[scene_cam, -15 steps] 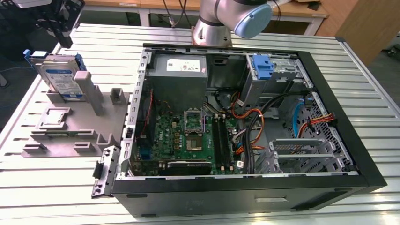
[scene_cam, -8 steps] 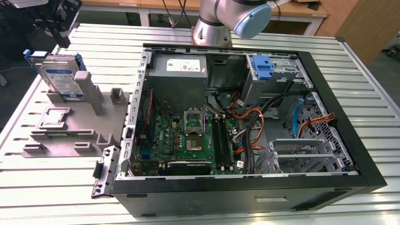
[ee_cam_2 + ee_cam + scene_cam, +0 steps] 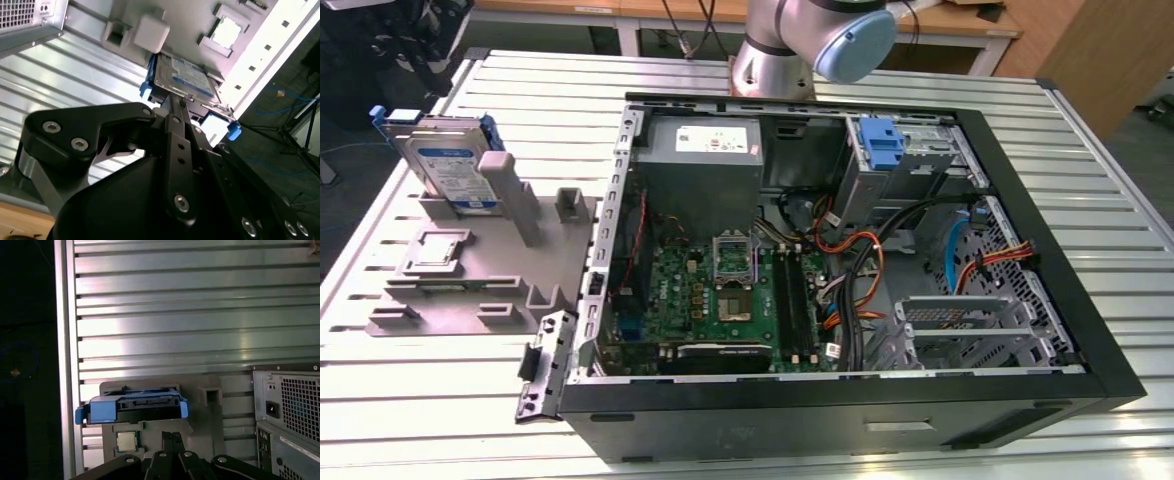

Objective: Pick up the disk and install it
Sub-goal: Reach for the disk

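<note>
Inspecting the tool first: in both wrist views its two black fingers lie pressed together, clenched on nothing, the tips aimed at the disk but apart from it. The linkage is matt black metal, fastened with bright screw heads.

The disk has not been picked up. It stands on edge in a slot of the grey holder, near the tabletop's far corner on the exterior view's left. Judgement: the upright seating leaves its narrow upper edge free, so that fingers could close across its thickness. In the second wrist view its broad face is silver-grey metal with a white-and-blue label. A blue plastic frame runs round its edges and ends in small projecting tabs.

The holder is a matt grey stepped moulding with posts and pockets. One shallow pocket carries a square metal-capped chip, lying flat, near the disk but not touching it.

The tabletop is ribbed bright aluminium, with long parallel slats that throw glare.

The computer case lies on its side just beside the holder, on the exterior view's right, its side panel off. It has black painted outer walls and a bare grey steel interior. Inside are a green circuit board, orange and black cable bundles, a grey power-supply box and an upright blue latch piece.
</note>
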Controlling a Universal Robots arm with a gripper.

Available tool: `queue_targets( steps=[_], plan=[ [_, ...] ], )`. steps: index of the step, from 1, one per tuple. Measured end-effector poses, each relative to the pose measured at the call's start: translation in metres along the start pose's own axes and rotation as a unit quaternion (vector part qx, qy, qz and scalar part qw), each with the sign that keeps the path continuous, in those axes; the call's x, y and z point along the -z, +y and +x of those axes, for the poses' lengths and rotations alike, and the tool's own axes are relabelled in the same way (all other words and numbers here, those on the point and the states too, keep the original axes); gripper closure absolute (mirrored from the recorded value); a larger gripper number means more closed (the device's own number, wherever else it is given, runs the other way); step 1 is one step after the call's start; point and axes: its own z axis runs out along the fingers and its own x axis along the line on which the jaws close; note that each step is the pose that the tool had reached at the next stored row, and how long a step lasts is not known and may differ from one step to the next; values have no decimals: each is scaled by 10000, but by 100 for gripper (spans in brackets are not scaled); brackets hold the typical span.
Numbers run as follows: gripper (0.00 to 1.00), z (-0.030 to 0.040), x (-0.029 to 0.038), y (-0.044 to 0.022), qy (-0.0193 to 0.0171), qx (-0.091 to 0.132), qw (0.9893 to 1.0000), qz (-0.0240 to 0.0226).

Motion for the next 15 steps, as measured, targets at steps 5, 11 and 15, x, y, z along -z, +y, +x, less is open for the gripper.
queue_targets(
  steps=[5,11,15],
  plan=[
    [90,201,-53,48,8,0,10000,0],
    [90,430,-107,81,50,-1,10000,4],
    [90,572,-137,88,93,-4,10000,7]
  ],
)
